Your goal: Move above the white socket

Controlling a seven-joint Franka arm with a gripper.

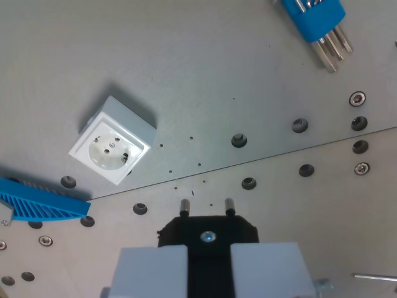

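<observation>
Gripper points down at the desk, clamped on a black plug. White socket lies apart, toward the wrist view's left.

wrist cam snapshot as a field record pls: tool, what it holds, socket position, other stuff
tool: bottom centre of the wrist view, grey fingers shut on a black plug
black plug: two pins pointing up-image, over bare metal plate
white socket: upper left of the plug, sitting on the plate, face toward camera
alignment: plug not above the socket; socket lies toward the wrist view's left
metal plate: grey, with holes and screws
blue hex key set: top right
blue ribbed part: left edge
</observation>
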